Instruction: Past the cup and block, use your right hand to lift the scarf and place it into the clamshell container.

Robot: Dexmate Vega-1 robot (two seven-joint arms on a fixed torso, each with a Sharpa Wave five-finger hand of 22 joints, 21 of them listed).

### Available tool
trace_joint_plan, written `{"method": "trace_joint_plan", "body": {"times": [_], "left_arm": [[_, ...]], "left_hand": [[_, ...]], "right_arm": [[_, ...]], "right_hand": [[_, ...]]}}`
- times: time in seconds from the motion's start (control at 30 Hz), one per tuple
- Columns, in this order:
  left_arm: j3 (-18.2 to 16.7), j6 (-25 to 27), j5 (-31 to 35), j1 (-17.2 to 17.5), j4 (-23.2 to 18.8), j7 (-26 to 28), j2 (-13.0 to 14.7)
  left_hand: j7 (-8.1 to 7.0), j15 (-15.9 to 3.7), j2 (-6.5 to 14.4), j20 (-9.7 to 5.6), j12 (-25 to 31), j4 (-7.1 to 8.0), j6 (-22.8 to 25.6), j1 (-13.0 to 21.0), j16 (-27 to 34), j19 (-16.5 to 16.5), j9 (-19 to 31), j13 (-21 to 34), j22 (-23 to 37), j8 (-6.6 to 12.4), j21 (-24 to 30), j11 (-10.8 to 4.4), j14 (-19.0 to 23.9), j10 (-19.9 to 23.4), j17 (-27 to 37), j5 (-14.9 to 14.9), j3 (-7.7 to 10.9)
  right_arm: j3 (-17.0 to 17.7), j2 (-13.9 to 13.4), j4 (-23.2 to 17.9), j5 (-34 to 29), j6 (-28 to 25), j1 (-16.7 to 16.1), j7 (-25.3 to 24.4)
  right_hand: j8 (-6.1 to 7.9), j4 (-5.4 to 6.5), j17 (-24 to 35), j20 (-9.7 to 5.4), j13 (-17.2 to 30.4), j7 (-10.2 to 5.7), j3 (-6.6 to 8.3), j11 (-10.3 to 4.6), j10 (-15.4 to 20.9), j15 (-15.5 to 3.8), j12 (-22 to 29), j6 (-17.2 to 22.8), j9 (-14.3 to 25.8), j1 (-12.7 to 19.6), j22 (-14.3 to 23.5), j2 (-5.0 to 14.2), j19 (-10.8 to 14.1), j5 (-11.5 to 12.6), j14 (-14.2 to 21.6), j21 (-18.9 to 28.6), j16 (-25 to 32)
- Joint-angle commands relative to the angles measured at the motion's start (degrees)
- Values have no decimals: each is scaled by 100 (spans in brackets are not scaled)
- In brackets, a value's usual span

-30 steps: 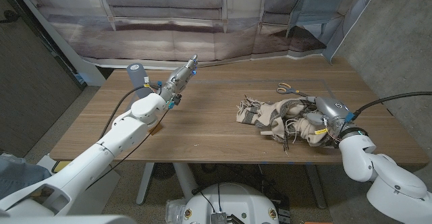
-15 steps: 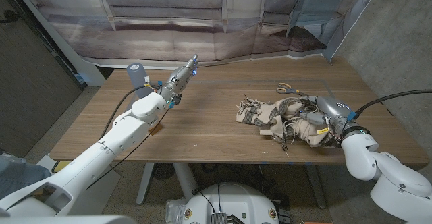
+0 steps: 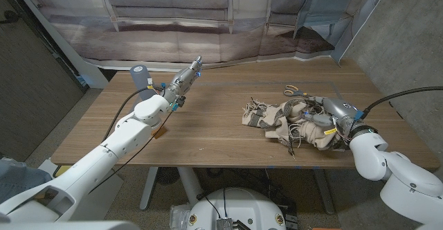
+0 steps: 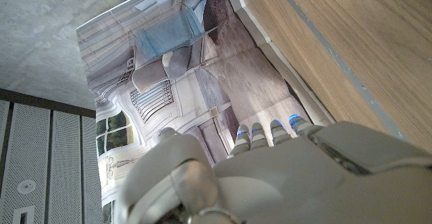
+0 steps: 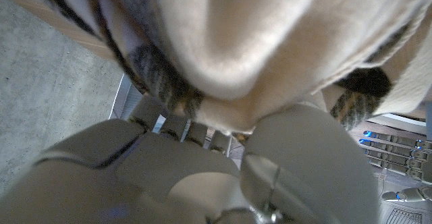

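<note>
The scarf [image 3: 287, 119] lies crumpled in a loose heap on the right side of the table — cream and tan cloth with darker stripes and a thin fringe trailing from its edges. Its left end spreads flatter over the wood; its right end is bunched up around the right hand [image 3: 332, 119], whose fingers are buried in the folds. In the right wrist view the cloth [image 5: 270, 42] hangs bunched against the fingers.

A grey-blue cup [image 3: 140, 75] stands upright near the table's far left edge.

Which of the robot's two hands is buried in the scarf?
The right hand: its fingers are opening in the beige scarf. The left hand stretches out above bare table.
</note>
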Motion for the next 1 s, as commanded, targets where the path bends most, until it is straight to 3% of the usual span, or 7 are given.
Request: {"method": "trace_joint_plan", "body": {"times": [0.03,0.37,0.47,0.63,0.77,0.9,1.0], "left_arm": [[15,-50,-19,-54,126,-87,-25],[24,-61,-26,-61,154,-95,-43],[32,-61,-14,-71,151,-100,-40],[35,-26,-16,-79,132,-81,-43],[42,-9,-12,-96,129,-92,-38],[53,-24,-15,-117,167,-117,-56],[68,-10,-7,-128,178,-121,-62]], "left_hand": [[23,-2,12,20,-4,-8,-2,88,-13,-752,31,24,33,1,16,-9,-59,-37,11,-38,-41],[24,3,14,20,-3,-4,-5,93,-13,-753,31,24,34,-2,17,-9,-59,-36,11,-41,-47],[25,2,15,22,-2,-3,-2,95,-12,-753,31,24,34,-2,17,-10,-57,-33,11,-41,-49],[25,-5,16,22,-2,-1,4,98,-11,-754,31,24,34,-1,17,-9,-56,-34,12,-42,-53],[24,1,16,20,-2,1,7,100,-12,-752,30,24,34,0,18,-10,-59,-33,12,-43,-56],[24,-1,17,20,-3,2,11,102,-13,-753,30,24,34,1,18,-9,-62,-37,12,-43,-58],[23,-4,17,20,-3,3,13,104,-10,-752,30,24,34,0,19,-11,-54,-37,12,-44,-60]], "right_arm": [[51,-246,-80,179,-83,60,247],[370,-423,-140,405,56,-83,520],[432,-444,-146,431,90,-103,582],[498,-443,-133,458,149,-122,660],[555,-390,-114,518,188,-129,711],[653,-302,-79,591,308,-178,725],[699,-262,-76,616,344,-198,762]], "right_hand": [[-23,60,-111,147,-95,43,-171,83,-160,80,-18,-158,-34,-214,33,-35,-224,95,-210,-199,-5],[-49,93,-295,361,-262,62,-545,153,-401,227,-21,-443,-125,-537,36,-110,-463,214,-543,-489,-10],[-38,67,-392,442,-362,95,-696,316,-494,322,-18,-538,-180,-596,38,-101,-617,288,-634,-647,9],[-59,48,-491,496,-484,127,-850,398,-644,368,-40,-733,-242,-662,41,-83,-762,371,-808,-807,-1],[-88,43,-584,524,-618,243,-1012,567,-829,467,-62,-1013,-304,-753,44,-76,-755,449,-792,-911,54],[-86,81,-671,525,-768,408,-1254,639,-885,532,-41,-1248,-367,-974,42,-105,-598,463,-755,-968,79],[-78,99,-684,540,-796,419,-1303,647,-892,550,-36,-1272,-378,-1035,43,-100,-598,461,-765,-991,77]]}}
